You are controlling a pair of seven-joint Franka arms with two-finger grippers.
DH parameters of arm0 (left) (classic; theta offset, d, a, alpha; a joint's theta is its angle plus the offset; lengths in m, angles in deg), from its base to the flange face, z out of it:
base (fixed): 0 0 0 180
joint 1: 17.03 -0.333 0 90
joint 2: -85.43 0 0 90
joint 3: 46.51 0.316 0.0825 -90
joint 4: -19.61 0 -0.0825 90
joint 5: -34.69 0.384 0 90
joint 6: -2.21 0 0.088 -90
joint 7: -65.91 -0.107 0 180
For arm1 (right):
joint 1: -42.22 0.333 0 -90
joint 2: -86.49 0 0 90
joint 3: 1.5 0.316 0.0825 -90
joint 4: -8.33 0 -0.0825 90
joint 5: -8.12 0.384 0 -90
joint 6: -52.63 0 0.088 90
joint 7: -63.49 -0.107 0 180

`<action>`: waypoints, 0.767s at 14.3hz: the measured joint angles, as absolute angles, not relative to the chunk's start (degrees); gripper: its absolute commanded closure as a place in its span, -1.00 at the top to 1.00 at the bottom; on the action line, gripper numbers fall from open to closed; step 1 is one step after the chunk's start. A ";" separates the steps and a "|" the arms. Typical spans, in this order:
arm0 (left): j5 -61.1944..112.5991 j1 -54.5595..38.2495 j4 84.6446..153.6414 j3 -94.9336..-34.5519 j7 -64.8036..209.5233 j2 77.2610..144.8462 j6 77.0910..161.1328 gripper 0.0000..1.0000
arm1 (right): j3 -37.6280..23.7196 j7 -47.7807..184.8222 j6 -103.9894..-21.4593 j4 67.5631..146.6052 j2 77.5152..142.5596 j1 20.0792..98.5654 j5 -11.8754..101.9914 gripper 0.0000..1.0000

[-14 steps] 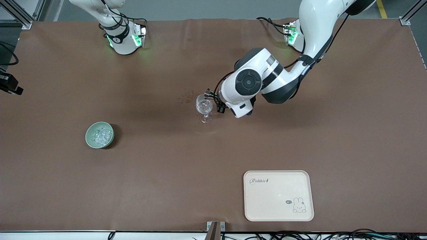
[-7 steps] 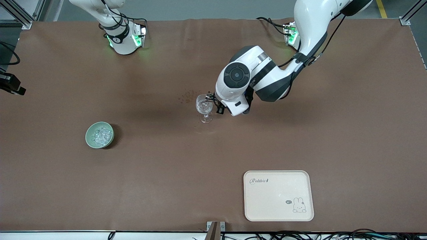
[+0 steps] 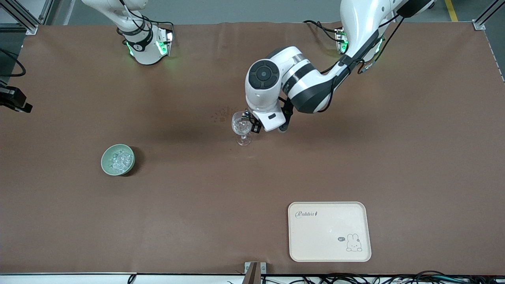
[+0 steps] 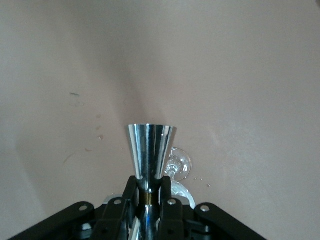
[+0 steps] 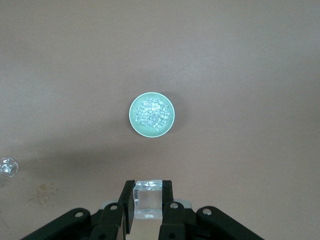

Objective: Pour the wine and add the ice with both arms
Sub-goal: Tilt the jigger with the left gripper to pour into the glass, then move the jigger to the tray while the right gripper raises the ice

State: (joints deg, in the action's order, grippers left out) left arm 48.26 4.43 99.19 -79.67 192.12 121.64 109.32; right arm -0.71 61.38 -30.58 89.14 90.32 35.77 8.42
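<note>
left tool (image 4: 148, 200) clamped on shiny steel cone jigger (image 4: 150, 155) over clear stemmed wine glass (image 3: 242, 128), right tool (image 5: 148, 202) pinching clear ice cube (image 5: 148, 204) above pale green bowl (image 5: 151, 115) of ice (image 5: 151, 114)

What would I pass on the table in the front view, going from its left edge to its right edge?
Pale green bowl of ice → wine glass, with the left arm's hand holding a metal jigger by it → rabbit tray.

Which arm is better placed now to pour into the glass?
The left. Its gripper grips the metal jigger right beside the glass. The right gripper holds an ice cube high over the bowl.
</note>
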 measured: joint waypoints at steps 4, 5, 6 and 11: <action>51.60 5.49 99.17 -79.34 192.12 121.64 108.74 -0.99 | 1.04 61.45 -30.58 89.14 90.32 33.74 8.42 -0.99; 52.13 5.64 99.15 -79.34 192.12 121.64 108.33 -0.99 | 1.08 61.45 -30.58 89.14 90.32 33.70 8.42 -0.99; 52.43 5.74 99.14 -79.34 192.12 121.64 108.01 -0.99 | 1.12 61.45 -30.58 89.14 90.32 33.69 8.42 -0.99; 52.12 5.59 98.99 -79.28 192.12 121.65 107.79 -0.99 | 1.35 61.51 -30.58 89.14 90.32 33.68 8.42 -0.99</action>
